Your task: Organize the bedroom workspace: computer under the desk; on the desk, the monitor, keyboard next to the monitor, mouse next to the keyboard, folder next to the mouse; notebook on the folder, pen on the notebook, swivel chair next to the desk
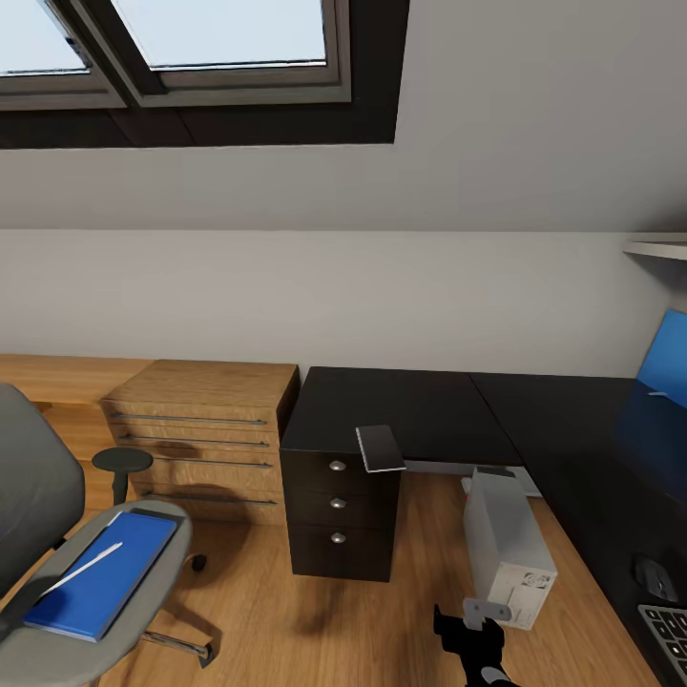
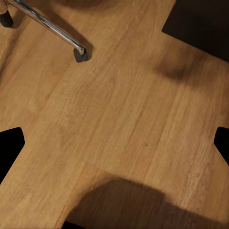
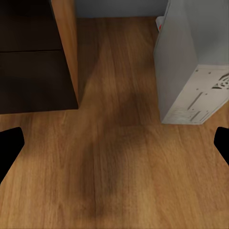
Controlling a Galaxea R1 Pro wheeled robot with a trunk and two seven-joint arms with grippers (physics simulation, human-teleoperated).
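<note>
The blue folder (image 1: pixel 103 572) lies on the swivel chair (image 1: pixel 38 506), pen (image 1: pixel 84 569) atop; notebook (image 1: pixel 381 447) overhangs the bench (image 1: pixel 420 410) drawers. Both fingers (image 2: pixel 10 148) (image 3: pixel 9 145) spread, empty.

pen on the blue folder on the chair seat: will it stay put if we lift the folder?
Probably not. The pen is slim and lies loose on the folder, so it likely rolls or slides once tilted. The thin folder may flex when gripped by one edge.

Keyboard (image 1: pixel 669 630) and monitor (image 1: pixel 665 367) cropped at the frame edge; swivel chair (image 1: pixel 38 515) half out of frame.
</note>
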